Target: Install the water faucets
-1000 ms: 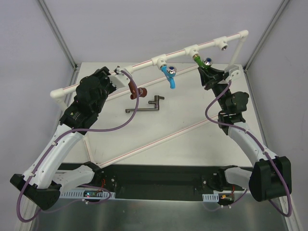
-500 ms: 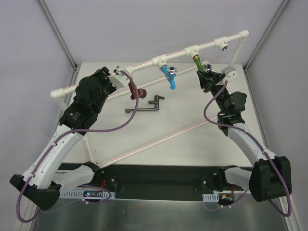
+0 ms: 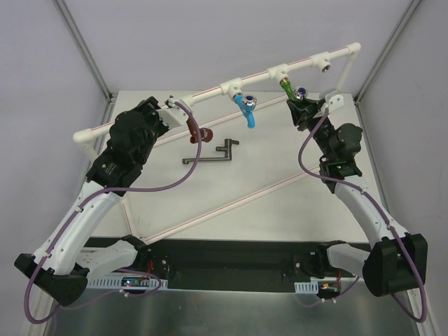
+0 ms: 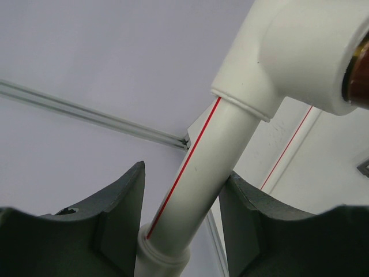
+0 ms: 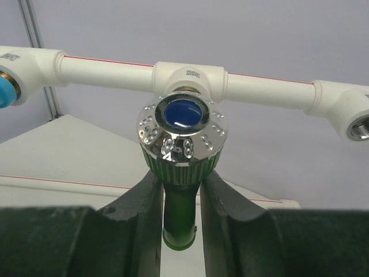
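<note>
The green faucet [image 3: 292, 93] hangs at a tee of the white pipe frame [image 3: 210, 92]. My right gripper [image 3: 302, 106] is shut on it. In the right wrist view both fingers press the green stem [image 5: 181, 208] just below its silver cap with a blue centre [image 5: 181, 130], in front of the tee [image 5: 190, 76]. The blue faucet [image 3: 246, 108] hangs from the tee to the left. The reddish-brown faucet [image 3: 195, 129] hangs at the leftmost tee. My left gripper [image 3: 165, 112] is shut on the white pipe [image 4: 202, 173] beside that tee.
A dark metal faucet [image 3: 210, 152] lies on the table below the frame. A threaded fitting [image 5: 357, 128] at the frame's right end is open. The frame's lower pipes [image 3: 231, 203] cross the tabletop diagonally. Enclosure posts stand at the back corners.
My right wrist has turned slightly with the green faucet still in it. The left arm has not moved.
</note>
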Robot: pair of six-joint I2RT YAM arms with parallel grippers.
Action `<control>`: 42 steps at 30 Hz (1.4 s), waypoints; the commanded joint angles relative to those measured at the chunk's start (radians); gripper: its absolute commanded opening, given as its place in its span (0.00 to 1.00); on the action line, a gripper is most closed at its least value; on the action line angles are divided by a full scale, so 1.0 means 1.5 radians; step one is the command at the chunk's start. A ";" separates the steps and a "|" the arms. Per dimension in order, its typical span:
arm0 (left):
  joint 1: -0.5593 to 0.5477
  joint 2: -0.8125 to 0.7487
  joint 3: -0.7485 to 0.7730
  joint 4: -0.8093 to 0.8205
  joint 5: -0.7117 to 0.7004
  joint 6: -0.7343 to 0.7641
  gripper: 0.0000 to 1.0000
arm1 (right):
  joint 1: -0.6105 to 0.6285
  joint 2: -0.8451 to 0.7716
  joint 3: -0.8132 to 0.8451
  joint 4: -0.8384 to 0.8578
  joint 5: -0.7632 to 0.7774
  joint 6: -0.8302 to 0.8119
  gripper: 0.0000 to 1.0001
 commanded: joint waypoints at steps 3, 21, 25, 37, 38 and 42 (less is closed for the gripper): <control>0.000 0.012 -0.039 -0.070 0.048 -0.200 0.00 | 0.006 -0.006 0.086 -0.070 -0.013 -0.055 0.02; 0.000 0.012 -0.040 -0.071 0.049 -0.201 0.00 | 0.006 -0.001 0.158 -0.227 -0.032 -0.109 0.02; 0.000 0.013 -0.040 -0.071 0.050 -0.201 0.00 | 0.006 -0.002 0.175 -0.264 -0.030 -0.122 0.02; 0.000 0.013 -0.040 -0.071 0.053 -0.201 0.00 | 0.009 0.013 0.191 -0.278 -0.031 -0.120 0.02; 0.000 0.013 -0.040 -0.071 0.053 -0.202 0.00 | 0.010 0.016 0.191 -0.278 -0.030 -0.112 0.02; 0.000 0.012 -0.040 -0.070 0.053 -0.201 0.00 | 0.015 0.024 0.192 -0.271 -0.022 -0.079 0.02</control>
